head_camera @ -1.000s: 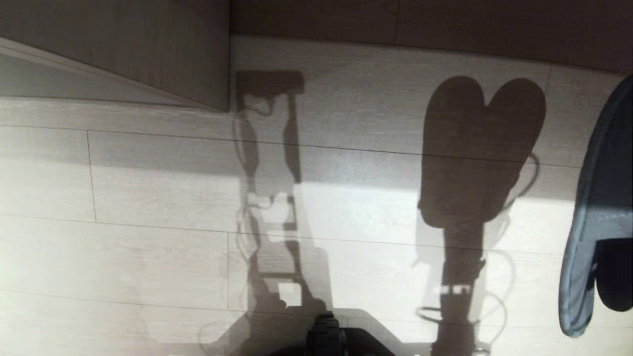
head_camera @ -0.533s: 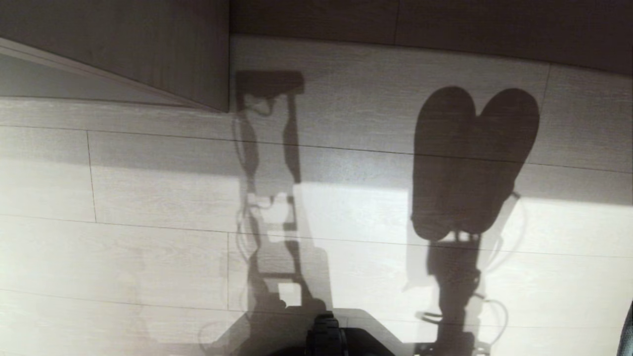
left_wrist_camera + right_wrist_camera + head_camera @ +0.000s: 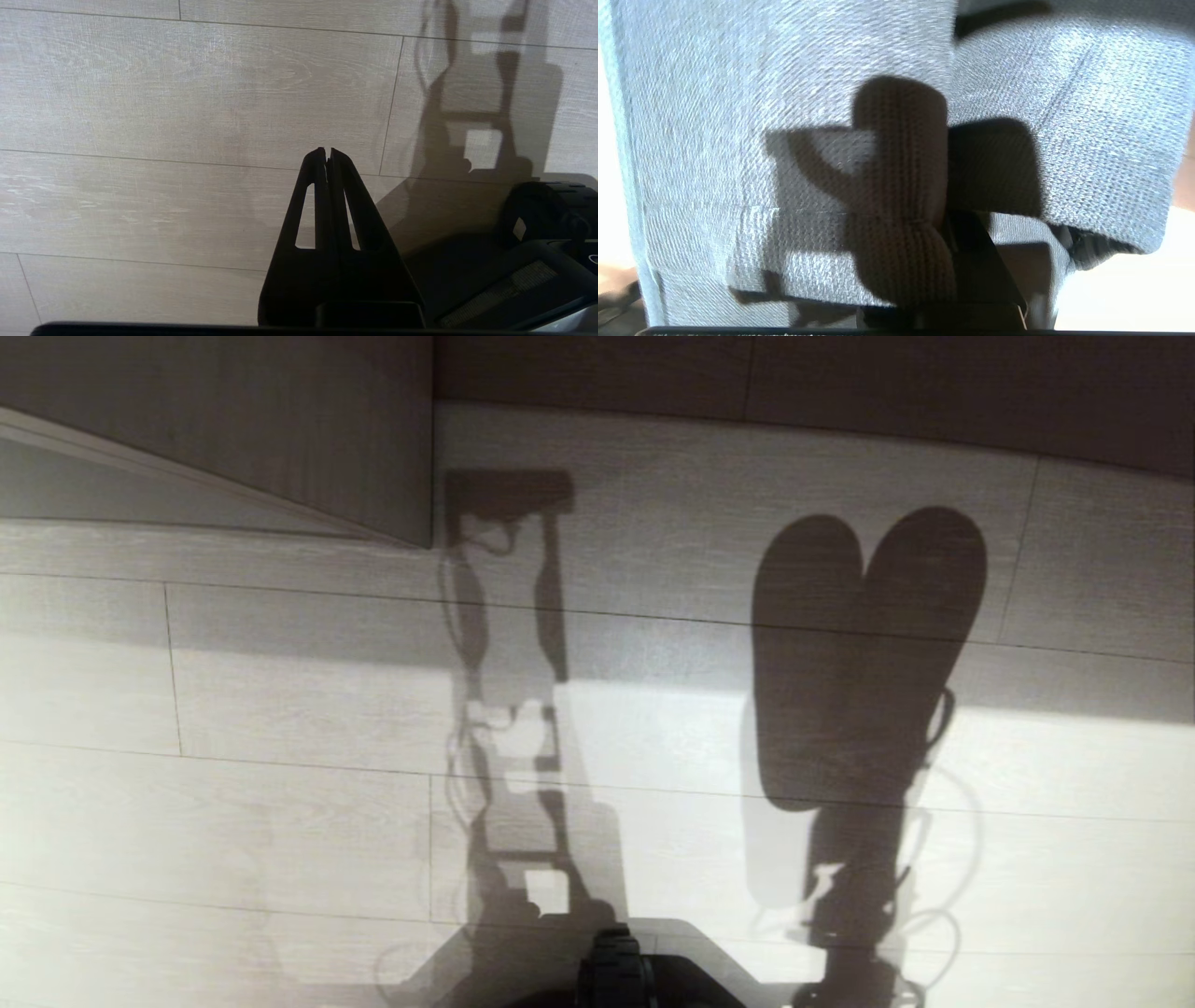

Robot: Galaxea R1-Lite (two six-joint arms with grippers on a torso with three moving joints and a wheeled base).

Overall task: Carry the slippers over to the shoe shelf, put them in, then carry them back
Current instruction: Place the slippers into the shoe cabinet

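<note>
The slippers point(image 3: 714, 116) are grey-blue woven fabric and fill the right wrist view, two of them pressed side by side, the second one point(image 3: 1087, 116) beside the first. My right gripper point(image 3: 943, 205) is shut on them, with one dark finger point(image 3: 971, 247) showing between the fabric layers. In the head view the slippers are out of frame and only their heart-shaped shadow point(image 3: 859, 653) lies on the floor. A pale wood-grain panel of the shoe shelf point(image 3: 280, 429) stands at the far left. My left gripper point(image 3: 326, 151) hangs shut and empty over the floor.
Pale plank floor point(image 3: 233, 803) spreads across the head view, half in sunlight. A dark strip point(image 3: 840, 383) runs along the far edge. My own dark base point(image 3: 616, 971) shows at the near edge, also seen in the left wrist view as the base point(image 3: 542, 219).
The slipper seen at the right edge of the head view has gone out of frame. Its shadow and the arm's shadow have slid left and nearer. The left arm has not moved.
</note>
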